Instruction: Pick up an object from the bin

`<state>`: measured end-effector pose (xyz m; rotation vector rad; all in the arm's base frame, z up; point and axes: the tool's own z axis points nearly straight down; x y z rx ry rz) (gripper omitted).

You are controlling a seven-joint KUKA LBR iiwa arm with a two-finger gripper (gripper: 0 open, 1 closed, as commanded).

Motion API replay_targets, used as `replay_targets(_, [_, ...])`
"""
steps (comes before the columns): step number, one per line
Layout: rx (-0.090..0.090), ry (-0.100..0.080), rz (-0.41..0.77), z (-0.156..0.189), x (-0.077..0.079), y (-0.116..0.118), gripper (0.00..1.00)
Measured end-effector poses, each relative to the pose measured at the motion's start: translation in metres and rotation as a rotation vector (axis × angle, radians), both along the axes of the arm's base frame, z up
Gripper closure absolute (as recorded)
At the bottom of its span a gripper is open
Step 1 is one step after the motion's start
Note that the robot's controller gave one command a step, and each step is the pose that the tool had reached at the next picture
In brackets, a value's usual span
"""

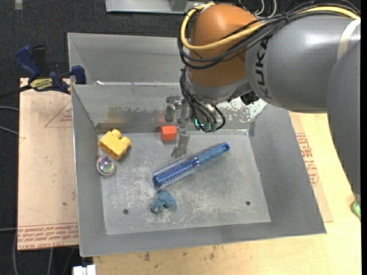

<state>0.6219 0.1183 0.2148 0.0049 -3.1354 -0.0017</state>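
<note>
Orange cube [168,132] sits just beside the end effector [179,146], unlifted. Whether the end effector is open or closed cannot be told. Blue hairbrush [189,165] lies near below it, yellow block [114,144] farther off. Picking seems still ahead.

My arm [312,56] is a thick, rounded tube of smooth silver-grey, with dark lettering [259,59] (part of KUKA, as far as it reads) printed near its end. At nine o'clock from that lettering sits my orange cover [221,36], a glossy dome. A bundle of black cables [275,19] and one yellow cable [184,32] wrap over it from two o'clock round to nine o'clock. At six o'clock under the dome, thin black wires [209,118] loop beside the bare grey metal mount [182,109] of my jaws.
</note>
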Motion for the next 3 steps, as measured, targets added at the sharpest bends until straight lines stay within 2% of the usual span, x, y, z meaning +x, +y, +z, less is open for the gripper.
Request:
replay_targets(1, [-0.001, 0.002, 0.151, -0.128, -0.040, -0.031, 0.00])
replay_targets(2, [0.001, -0.007, 0.151, -0.123, -0.037, -0.030, 1.00])
replay_targets(3, [0.001, -0.016, 0.141, 0.000, -0.039, -0.022, 1.00])
